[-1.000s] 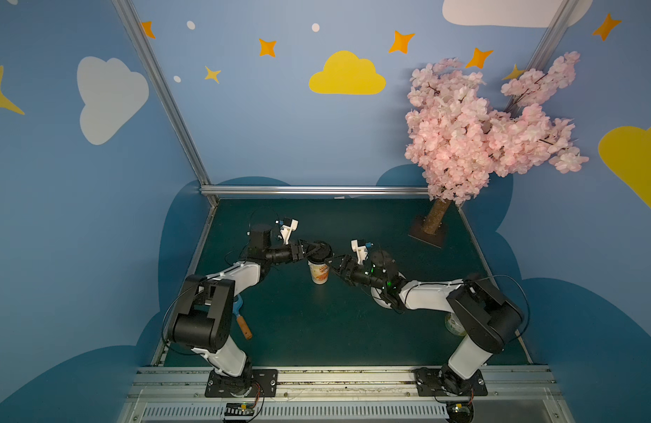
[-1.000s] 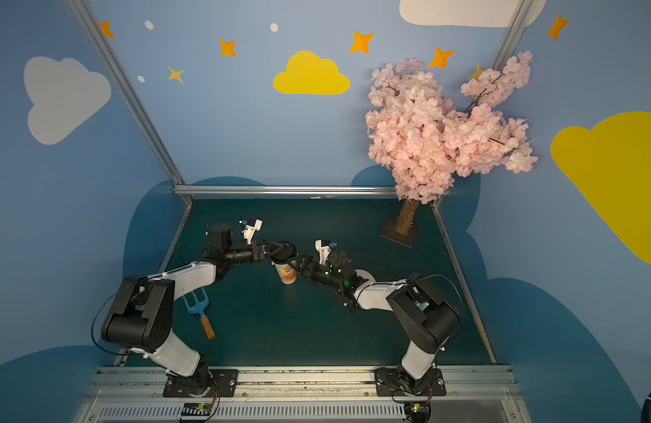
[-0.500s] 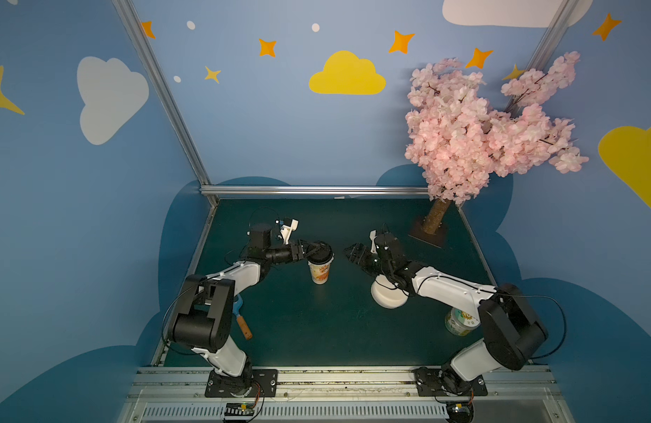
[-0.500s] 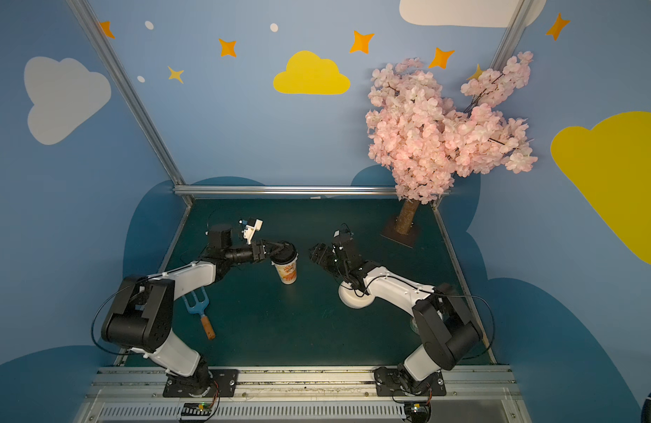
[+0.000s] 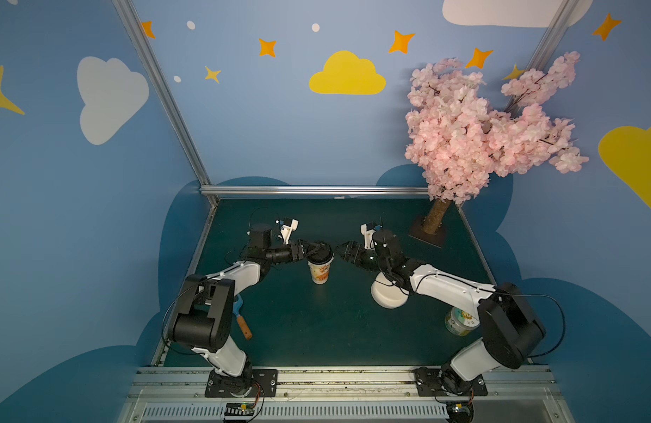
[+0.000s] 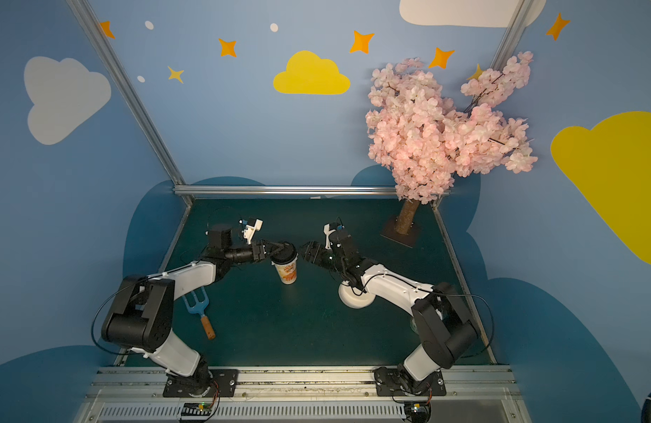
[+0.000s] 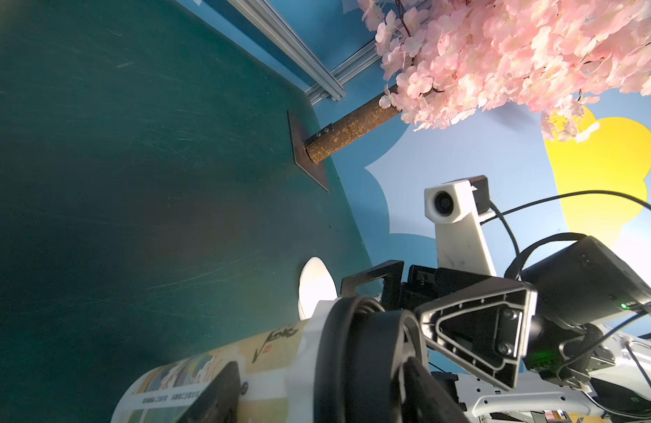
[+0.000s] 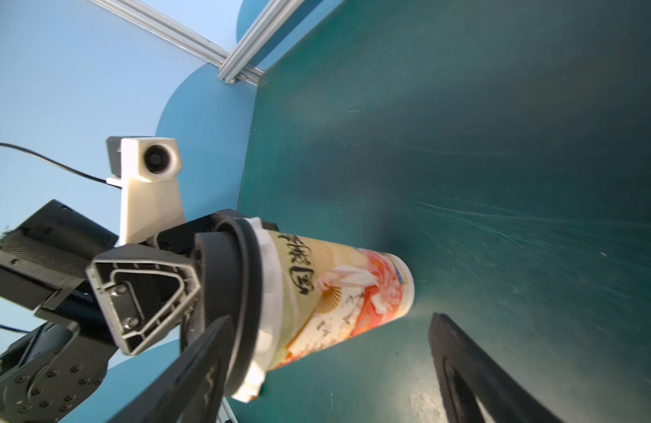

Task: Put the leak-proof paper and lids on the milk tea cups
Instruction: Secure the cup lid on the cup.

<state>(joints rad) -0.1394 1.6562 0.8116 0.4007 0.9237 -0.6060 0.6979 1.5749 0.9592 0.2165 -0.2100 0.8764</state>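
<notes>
Near the middle of the dark green table (image 5: 316, 337) you have the tall white paper milk tea cup (image 5: 319, 274) standing upright, capped by a black round plastic lid (image 5: 320, 249). In the right wrist view, the thin whitish leak-proof paper (image 8: 271, 300) shows as a crumpled white fringe squeezed between the lid and the cup's rim. Your left gripper (image 5: 314, 250) has its fingers partly apart, one above the other, with the upper one lying on the lid's top. You cannot tell whether they clamp it. Your right gripper (image 5: 340, 252) sits just beside the lid without touching it, its fingers spread wide and empty. On the cup's wall you can see black brush-written characters near the rim, a folding fan and orange-red print. The lines of small text lower down are too small to read. The short green-and-white can (image 5: 459, 322) by your right arm carries print you cannot read either.
</notes>
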